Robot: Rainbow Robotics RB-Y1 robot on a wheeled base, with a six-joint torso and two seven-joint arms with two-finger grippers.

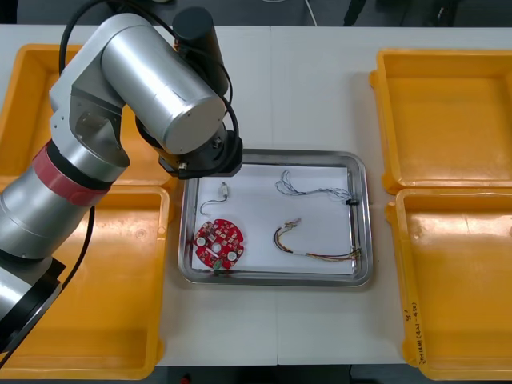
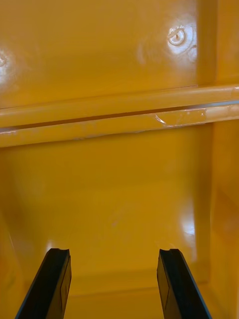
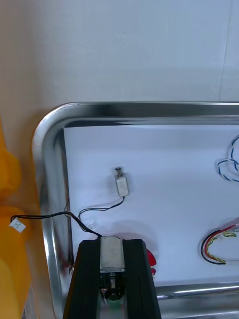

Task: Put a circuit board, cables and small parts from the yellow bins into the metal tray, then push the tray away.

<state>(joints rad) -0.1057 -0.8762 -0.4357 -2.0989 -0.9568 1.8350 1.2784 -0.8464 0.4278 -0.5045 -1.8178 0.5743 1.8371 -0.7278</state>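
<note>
The left claw (image 3: 111, 243) grips a held metal part (image 3: 111, 259) over the metal tray (image 3: 50, 149). A black lead (image 3: 50, 216) runs from the claw across the tray's rim. A loose metal part (image 3: 121, 183) lies just ahead of the claw, and a red circuit board (image 3: 149, 260) is beside it. The right claw (image 2: 113, 256) stands wide over a yellow bin (image 2: 114, 199).

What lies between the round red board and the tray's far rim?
One small metal part lies there, shown in the front view. The left gripper holds a second part by the circuit board. The right gripper hangs over a yellow bin.
</note>
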